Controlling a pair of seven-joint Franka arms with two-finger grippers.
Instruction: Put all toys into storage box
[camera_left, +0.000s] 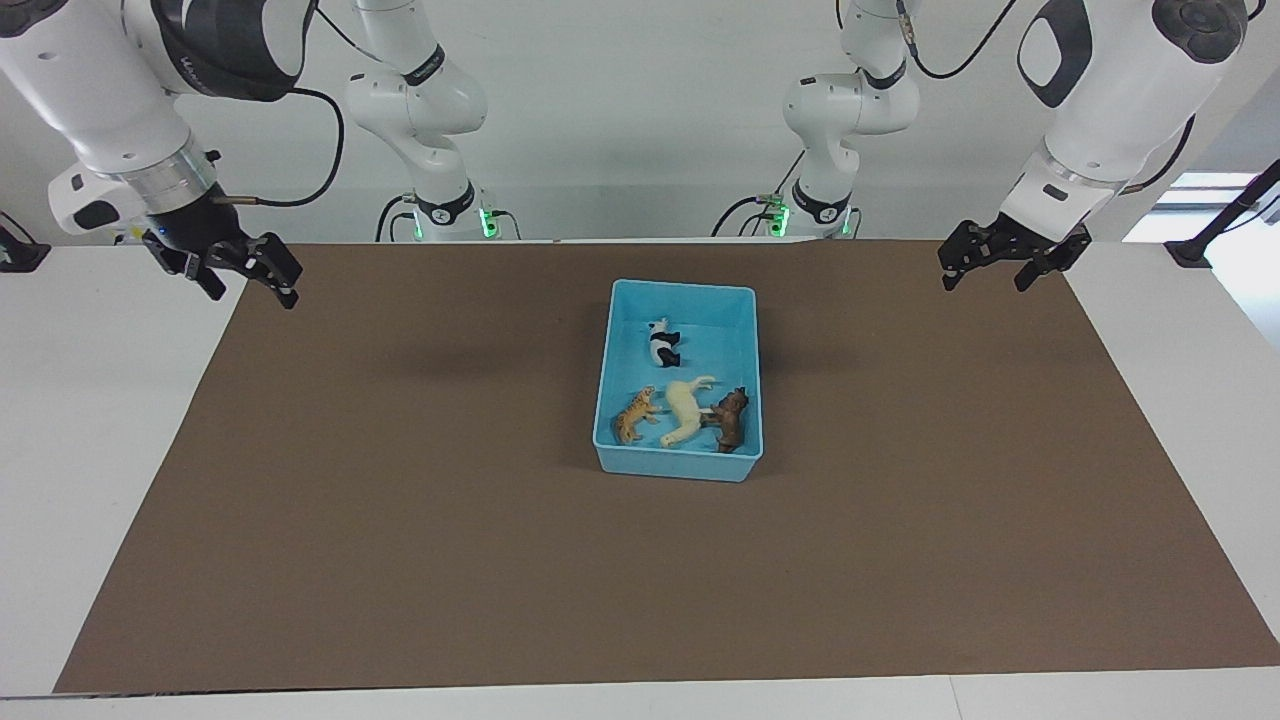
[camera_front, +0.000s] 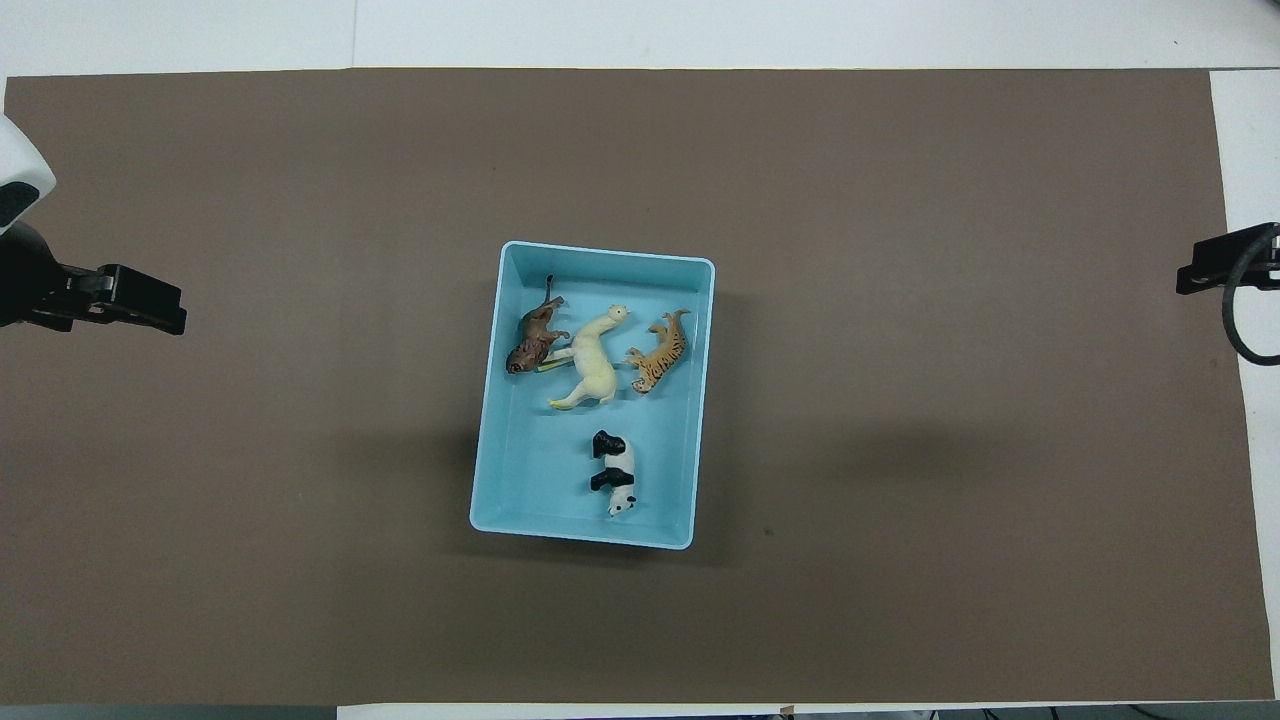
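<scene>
The light blue storage box (camera_left: 680, 287) (camera_front: 540, 470) stands on the middle of the brown mat. All four toys lie inside it. The panda (camera_left: 662, 345) (camera_front: 615, 472) lies in the half nearer the robots. The orange tiger (camera_left: 635, 415) (camera_front: 660, 365), the cream-white horse (camera_left: 685, 410) (camera_front: 592, 358) and the brown lion (camera_left: 732, 418) (camera_front: 532, 340) lie side by side in the farther half. My left gripper (camera_left: 988, 282) (camera_front: 150, 300) is open and empty, raised over the mat's edge at the left arm's end. My right gripper (camera_left: 252, 292) (camera_front: 1200, 275) is open and empty at the right arm's end.
A brown mat (camera_left: 400, 480) covers most of the white table (camera_left: 100, 420). Both arm bases (camera_left: 450, 215) stand at the table's robot edge. Nothing else lies on the mat.
</scene>
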